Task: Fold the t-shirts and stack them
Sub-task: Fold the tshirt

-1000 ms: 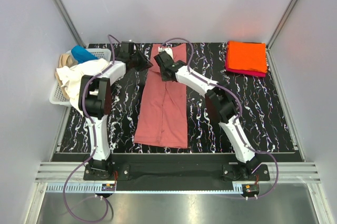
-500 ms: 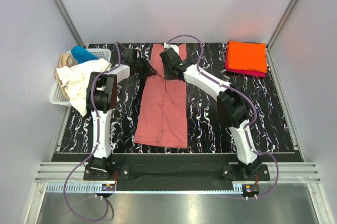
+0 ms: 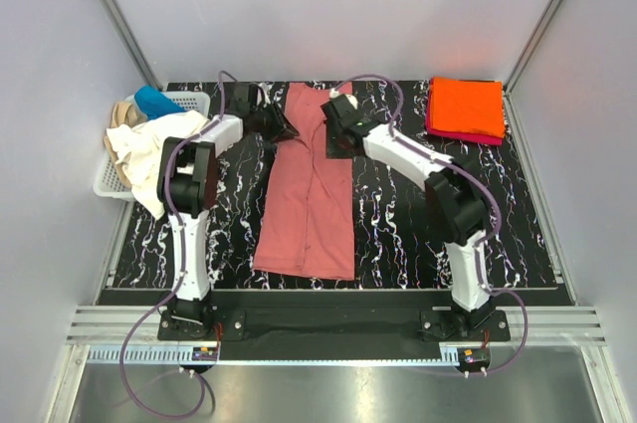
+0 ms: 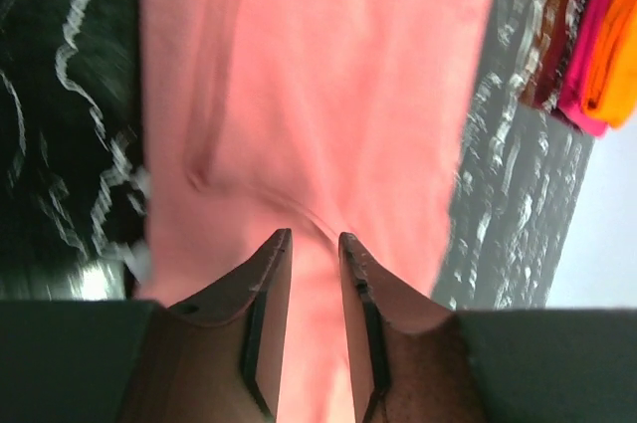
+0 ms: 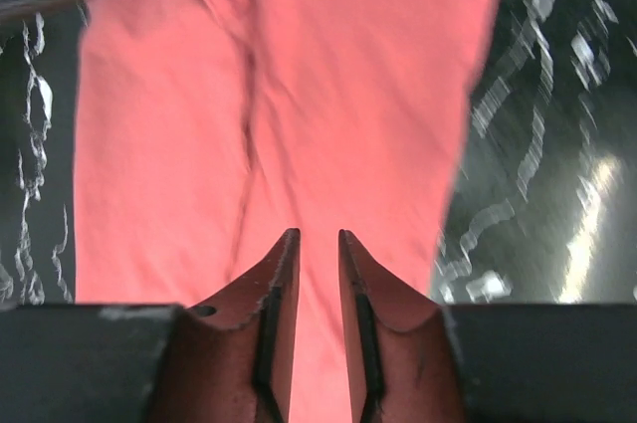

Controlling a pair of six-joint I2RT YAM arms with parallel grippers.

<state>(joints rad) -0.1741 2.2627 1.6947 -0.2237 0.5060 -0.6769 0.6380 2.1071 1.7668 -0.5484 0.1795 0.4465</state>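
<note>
A dusty salmon-pink t-shirt [image 3: 311, 189] lies flat as a long strip down the middle of the black marbled table [image 3: 408, 234]. My left gripper [image 3: 286, 129] is low over its upper left edge. In the left wrist view [image 4: 315, 236] the jaws stand a narrow gap apart, with pink cloth [image 4: 328, 75] and a curved crease under them. My right gripper [image 3: 335, 144] is over the shirt's upper right part. In the right wrist view [image 5: 318, 234] its jaws are also narrowly apart over the cloth [image 5: 299, 75], with nothing between them. The folded orange t-shirt [image 3: 466, 105] lies on a magenta one [image 3: 450, 133] at the back right.
A white lattice basket [image 3: 191, 99] stands at the back left, with cream-white [image 3: 149, 149], tan [image 3: 122, 112] and blue [image 3: 154, 102] shirts in it; the cream one spills over its front. Grey walls close in the table at the back and sides.
Both grippers have moved to the right over the top part of the pink shirt, and the right arm has swung outward. The shirt lies as before.
</note>
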